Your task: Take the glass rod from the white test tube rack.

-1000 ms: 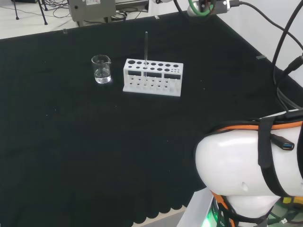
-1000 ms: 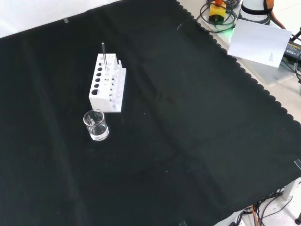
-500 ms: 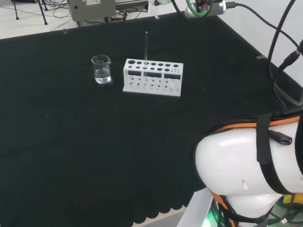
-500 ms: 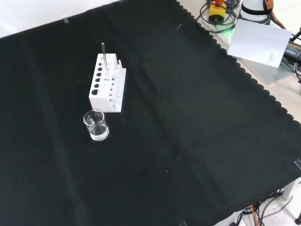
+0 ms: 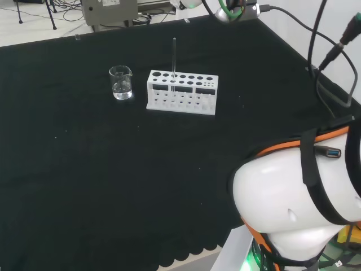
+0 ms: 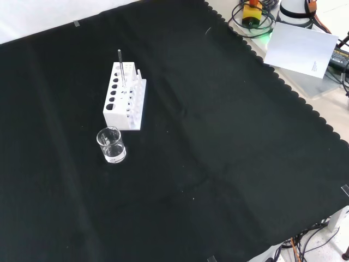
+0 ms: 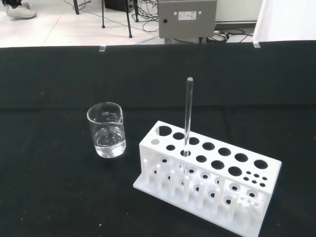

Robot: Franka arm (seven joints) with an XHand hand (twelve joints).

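glass rod standing in the rack, untouched

from behind the arm, the white test tube rack (image 5: pixel 182 91) sits toward the far side of the black-clothed surface (image 5: pixel 113 169), its long side facing the camera. the glass rod (image 5: pixel 174 56) stands upright in one of the holes toward the rack's left end, its top well above the rack. a small clear beaker (image 5: pixel 120 83) stands just beside the rack on its left, apart from it. the arm's big white link (image 5: pixel 287 209) bulks at the lower right.

from the front, the rack (image 6: pixel 125 96) lies end-on in the upper left part of the cloth, the rod (image 6: pixel 121 68) rising from its near half. the beaker (image 6: pixel 112 145) stands nearer the camera than the rack, close to its near end, not touching.

past the wrist, the rack (image 7: pixel 207 177) and rod (image 7: pixel 187 116) are close and plain, the rod upright in a hole of the back row. the beaker (image 7: pixel 106 130) holds a little clear liquid. whether the robot hand is clenched or relaxed i cannot tell.
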